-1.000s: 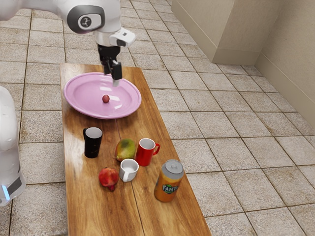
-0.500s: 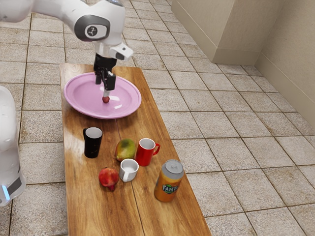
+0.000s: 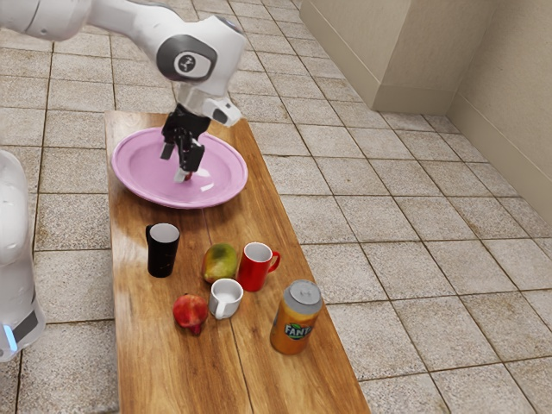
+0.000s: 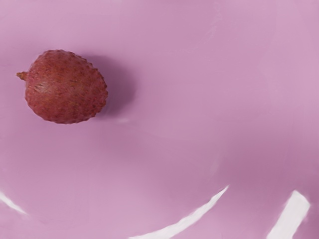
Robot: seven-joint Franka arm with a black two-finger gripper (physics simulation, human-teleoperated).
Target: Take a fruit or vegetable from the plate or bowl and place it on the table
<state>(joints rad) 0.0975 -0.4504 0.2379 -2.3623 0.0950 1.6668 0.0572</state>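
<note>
Wooden table [image 3: 147, 362] | end effector [image 3: 174, 165] over pink plate [image 3: 226, 164] | lychee [image 4: 66, 87] apart from rim

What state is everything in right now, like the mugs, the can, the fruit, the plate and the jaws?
Jaws: open, above the plate
Plate: face up, lychee in it
Lychee: whole, ungripped
Black mug: upright
Red mug: upright
White mug: upright
Mango: whole, lying on the table
Pomegranate: whole, on the table
Can: upright; sealed or opened, can't tell
</note>
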